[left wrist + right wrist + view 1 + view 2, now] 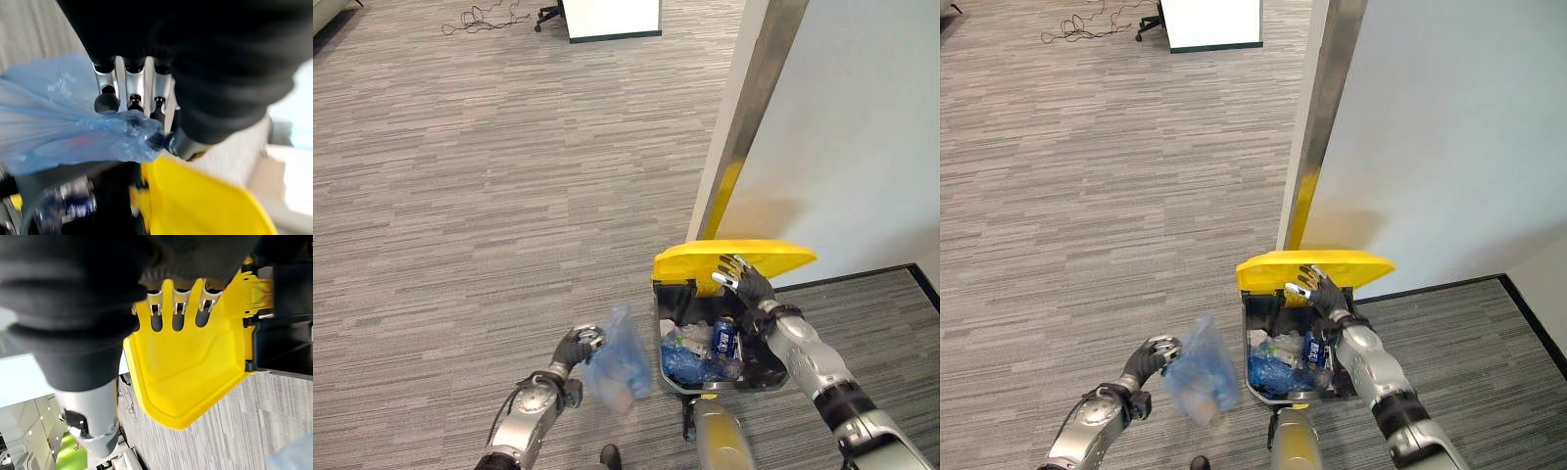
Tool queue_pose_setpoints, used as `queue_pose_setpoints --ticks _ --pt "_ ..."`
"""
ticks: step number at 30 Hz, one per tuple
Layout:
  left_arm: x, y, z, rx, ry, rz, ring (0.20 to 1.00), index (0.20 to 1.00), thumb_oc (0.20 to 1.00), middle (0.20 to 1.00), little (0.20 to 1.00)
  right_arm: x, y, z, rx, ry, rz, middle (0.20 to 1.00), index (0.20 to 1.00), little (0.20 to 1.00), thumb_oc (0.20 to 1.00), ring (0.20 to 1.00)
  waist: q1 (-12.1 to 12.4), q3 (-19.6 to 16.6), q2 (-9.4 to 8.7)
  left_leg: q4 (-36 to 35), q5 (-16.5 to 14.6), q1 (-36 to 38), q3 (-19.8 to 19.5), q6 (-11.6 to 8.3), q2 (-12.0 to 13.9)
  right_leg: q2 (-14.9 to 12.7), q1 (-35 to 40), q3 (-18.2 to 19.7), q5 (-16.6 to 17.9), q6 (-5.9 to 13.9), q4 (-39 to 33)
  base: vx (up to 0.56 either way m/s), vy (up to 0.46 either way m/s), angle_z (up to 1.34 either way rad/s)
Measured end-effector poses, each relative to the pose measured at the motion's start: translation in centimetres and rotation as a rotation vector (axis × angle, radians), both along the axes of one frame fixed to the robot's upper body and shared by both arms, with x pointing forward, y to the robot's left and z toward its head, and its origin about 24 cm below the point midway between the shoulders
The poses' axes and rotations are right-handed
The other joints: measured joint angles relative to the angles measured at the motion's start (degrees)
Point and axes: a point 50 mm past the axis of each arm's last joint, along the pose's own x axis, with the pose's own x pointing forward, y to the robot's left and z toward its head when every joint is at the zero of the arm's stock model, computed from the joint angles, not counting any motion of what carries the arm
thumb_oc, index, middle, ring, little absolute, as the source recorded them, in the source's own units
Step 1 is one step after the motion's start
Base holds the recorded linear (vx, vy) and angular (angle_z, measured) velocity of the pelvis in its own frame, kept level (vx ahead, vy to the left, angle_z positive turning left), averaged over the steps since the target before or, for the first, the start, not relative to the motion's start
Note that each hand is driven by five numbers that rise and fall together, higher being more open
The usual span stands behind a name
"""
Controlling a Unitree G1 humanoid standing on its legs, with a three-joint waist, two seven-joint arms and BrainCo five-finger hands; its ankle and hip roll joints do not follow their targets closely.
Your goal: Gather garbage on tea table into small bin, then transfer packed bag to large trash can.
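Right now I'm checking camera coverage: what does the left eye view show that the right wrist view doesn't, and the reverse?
Left eye view alone: the left hand shut on the neck of the translucent blue plastic bag, hanging beside the black bin, which already holds rubbish.

Right wrist view alone: the raised yellow plastic lid's smooth underside up close.

Both: the right hand, fingers straight, propping that lid open, over grey striped carpet.

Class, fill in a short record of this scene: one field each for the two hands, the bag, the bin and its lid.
left hand: fingers curled on the blue bag's neck
blue bag: hangs above the floor, beside the bin
right hand: straight fingers against the lid's underside
yellow lid: raised
large trash can: open, already holding rubbish, by the wall
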Motion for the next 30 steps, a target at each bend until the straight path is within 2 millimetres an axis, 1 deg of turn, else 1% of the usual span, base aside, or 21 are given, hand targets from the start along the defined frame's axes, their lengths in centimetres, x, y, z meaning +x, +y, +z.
queue_pose_setpoints --ticks 4,5,8,10,12,13,16,18,19,22,23,25,26,28,29,30 --pt "2.2 -3.3 3.1 -0.030 -0.130 -0.177 0.200 0.200 0.200 0.200 0.200 1.3 0.3 0.6 -0.032 -0.004 0.002 1.000 1.000 1.000 1.000 1.000 0.3 0.1 0.17 0.0 0.1 -0.1 -0.1 -0.05 0.0 0.0 0.0 0.0 -0.2 0.31 0.0 -0.01 -0.007 0.01" --pt "2.5 -3.8 3.8 -0.036 -0.156 -0.200 0.200 0.200 0.200 0.200 0.200 1.6 0.3 0.7 -0.045 -0.003 0.001 1.000 1.000 1.000 1.000 1.000 0.2 0.1 0.17 0.0 0.1 0.0 -0.1 -0.05 0.0 0.0 -0.1 0.0 -0.2 0.36 0.0 -0.01 -0.009 -0.03" --pt "4.0 -6.6 6.6 -0.066 -0.259 -0.328 0.200 0.200 0.200 0.200 0.200 2.9 -0.1 1.2 -0.098 0.016 -0.021 1.000 1.000 1.000 1.000 1.000 -0.1 0.2 0.26 0.0 0.1 -0.1 0.4 -0.05 -0.2 0.0 -0.6 0.5 -0.6 0.94 0.2 0.00 -0.002 -0.08" --pt "4.9 -8.1 8.3 -0.080 -0.315 -0.391 0.200 0.200 0.200 0.200 0.200 3.6 0.3 1.8 -0.121 0.011 -0.012 1.000 1.000 1.000 1.000 1.000 -0.3 0.4 0.35 0.0 0.1 -0.1 1.1 -0.03 -0.4 0.1 -1.0 1.2 -0.6 0.89 0.6 0.00 0.006 -0.14" --pt "5.9 -9.8 10.5 -0.082 -0.393 -0.459 0.200 0.200 0.200 0.200 0.200 4.3 0.4 2.6 -0.130 0.008 -0.016 1.000 1.000 1.000 1.000 1.000 -0.8 1.0 0.86 -0.1 0.1 0.0 1.3 -0.01 -0.6 0.1 -1.1 1.4 -0.4 0.57 0.6 0.00 0.004 -0.08" --pt "6.3 -10.8 12.0 -0.109 -0.445 -0.478 0.200 0.200 0.200 0.200 0.200 4.7 0.6 3.2 -0.141 -0.006 -0.014 1.000 1.000 1.000 1.000 1.000 -1.4 1.2 1.08 -0.1 0.0 0.0 1.4 0.03 -0.6 0.2 -1.3 1.5 -0.4 0.60 0.5 0.01 0.001 -0.07" --pt "6.9 -11.9 14.1 -0.127 -0.522 -0.501 0.200 0.200 0.200 0.200 0.200 5.5 1.2 4.5 -0.166 -0.037 -0.005 1.000 1.000 1.000 1.000 1.000 -2.3 1.9 1.19 -0.2 0.0 0.0 1.7 0.03 -0.6 0.3 -1.5 1.6 -0.1 0.19 0.8 0.01 0.001 -0.06" --pt "7.0 -11.9 14.0 -0.127 -0.519 -0.494 0.200 0.200 0.200 0.200 0.200 5.7 1.2 4.9 -0.170 -0.048 -0.012 1.000 1.000 1.000 1.000 1.000 -2.7 2.0 1.18 -0.2 0.0 0.0 1.7 0.03 -0.5 0.3 -1.5 1.6 -0.1 0.19 0.8 0.00 0.000 0.00" --pt "7.2 -11.5 13.1 -0.106 -0.486 -0.469 0.200 0.200 0.200 0.200 0.200 5.9 1.2 5.3 -0.174 -0.055 -0.019 1.000 1.000 1.000 1.000 1.000 -2.9 2.2 1.19 -0.2 0.0 0.0 1.8 0.02 -0.5 0.5 -1.6 1.6 -0.1 0.18 0.7 0.01 -0.005 -0.03" --pt "7.7 -10.7 10.8 -0.038 -0.406 -0.445 0.200 0.200 0.200 0.200 0.200 5.9 1.3 5.3 -0.188 -0.060 -0.011 1.000 1.000 1.000 1.000 1.000 -3.1 2.3 1.25 -0.5 0.0 0.0 2.2 0.02 -0.6 0.7 -1.9 1.9 0.1 0.16 0.5 0.00 -0.003 -0.07" --pt "7.7 -10.3 9.4 0.003 -0.353 -0.432 0.200 0.200 0.200 0.200 0.200 6.0 1.7 5.5 -0.207 -0.066 0.004 1.000 1.000 1.000 1.000 1.000 -3.2 2.3 1.27 -0.6 0.0 0.0 2.5 0.02 -0.6 0.8 -2.1 2.1 0.1 0.20 0.4 -0.04 0.001 -0.12" --pt "7.6 -9.8 7.9 0.084 -0.307 -0.444 0.200 0.200 0.200 0.200 0.200 6.2 1.9 5.8 -0.220 -0.076 0.015 1.000 1.000 1.000 1.000 1.000 -3.5 2.5 1.34 -0.9 0.0 -0.4 3.0 0.02 -0.6 0.9 -2.9 2.8 0.3 0.27 0.7 -0.08 0.008 -0.12" --pt "8.5 -9.8 6.7 0.199 -0.276 -0.474 0.200 0.200 0.200 0.200 0.200 6.9 2.1 7.6 -0.262 -0.127 0.030 1.000 1.000 1.000 1.000 1.000 -3.8 3.7 1.59 0.2 0.0 -2.3 3.0 0.02 -1.2 0.6 -4.5 3.2 0.7 0.90 0.8 -0.06 0.003 -0.07" --pt "9.1 -9.3 6.1 0.317 -0.264 -0.484 0.200 0.200 0.200 0.200 0.200 7.9 3.1 11.0 -0.277 -0.228 0.053 1.000 1.000 1.000 1.000 1.000 -5.3 6.5 1.43 1.5 0.0 -4.6 3.1 0.03 -1.8 -0.3 -6.3 3.4 1.2 0.61 1.1 -0.04 0.001 0.03" --pt "9.4 -9.1 5.8 0.354 -0.245 -0.479 0.200 0.200 0.200 0.200 0.200 8.3 3.3 12.4 -0.281 -0.273 0.054 1.000 1.000 1.000 1.000 1.000 -5.5 7.5 1.62 1.8 0.0 -5.5 3.0 0.02 -1.9 -0.4 -7.0 3.3 1.6 0.29 0.9 -0.04 0.001 0.08" --pt "9.5 -9.1 5.6 0.386 -0.240 -0.479 0.200 0.200 0.200 0.200 0.200 8.4 3.5 13.3 -0.281 -0.306 0.056 1.000 1.000 1.000 1.000 1.000 -5.9 8.5 1.62 2.4 0.0 -6.0 3.2 0.01 -1.9 -0.4 -7.1 3.2 1.7 0.09 0.8 -0.06 0.002 0.05"
